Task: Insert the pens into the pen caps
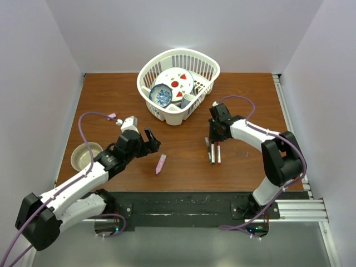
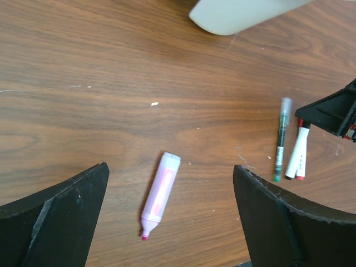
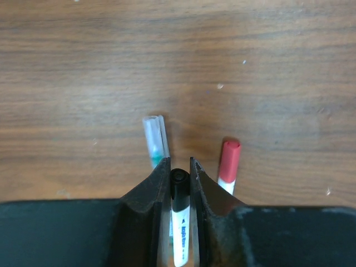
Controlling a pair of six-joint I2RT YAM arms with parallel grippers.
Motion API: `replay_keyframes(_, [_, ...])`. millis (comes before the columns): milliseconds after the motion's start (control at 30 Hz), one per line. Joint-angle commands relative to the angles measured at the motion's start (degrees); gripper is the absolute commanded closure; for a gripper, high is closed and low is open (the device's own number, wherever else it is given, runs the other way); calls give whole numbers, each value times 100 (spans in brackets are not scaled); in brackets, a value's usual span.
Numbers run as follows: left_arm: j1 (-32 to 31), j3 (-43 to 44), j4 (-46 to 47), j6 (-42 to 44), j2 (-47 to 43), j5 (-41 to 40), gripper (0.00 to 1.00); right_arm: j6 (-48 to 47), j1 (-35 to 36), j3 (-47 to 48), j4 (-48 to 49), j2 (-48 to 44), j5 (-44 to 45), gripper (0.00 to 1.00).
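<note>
A stubby pink marker [image 1: 161, 163] lies on the brown table with its nib bare. My left gripper [image 1: 151, 140] hovers just above and to the left of it, jaws wide open; in the left wrist view the marker [image 2: 160, 193] lies between the open fingers of the left gripper [image 2: 169, 167], untouched. Right of centre, three pens lie side by side. My right gripper [image 3: 179, 164] is shut on the white pen [image 3: 179, 222], whose black cap [image 3: 178, 182] is on its end. A red-capped white pen [image 3: 228, 162] and a green pen with a clear cap [image 3: 154, 142] flank it.
A white basket [image 1: 207, 67] holding plates stands at the back centre; its corner [image 2: 239, 14] shows in the left wrist view. A pale bowl [image 1: 86, 156] sits at the left table edge, beside the left arm. Walls enclose the table on three sides.
</note>
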Motion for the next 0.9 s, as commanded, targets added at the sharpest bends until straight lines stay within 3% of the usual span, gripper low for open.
replay_keyframes(0, [22,223,-256,-31,-157,-495,2,-192,-27,166,353,159,259,75])
replay_keyframes(200, [22,346,-432,-58,-350,-698,2,-323,-27,201,186,-174,267,64])
replay_keyframes(333, [22,547,-451,493,-561,-524,2,-735,174,70,159,-955,110,53])
replay_keyframes(467, [22,645,-450,979,-991,-302,2,-1570,911,104,353,-1308,-882,51])
replay_keyframes(533, [22,636,-415,1128,-1351,-258,2,-2078,1682,157,519,-1256,-648,48])
replay_keyframes(600, [22,653,-459,1138,-1701,-302,2,-2274,1993,271,625,-1133,-768,45])
replay_keyframes(667, [22,689,-485,1199,-1931,-285,2,-2310,2178,525,740,-826,-883,35])
replay_keyframes(800, [30,724,-529,1419,-2493,-57,4,-2511,2451,1079,678,-211,-1110,34])
replay_keyframes(867, [22,767,-626,1437,-2617,-56,4,-3152,2635,1272,582,166,-1339,34])
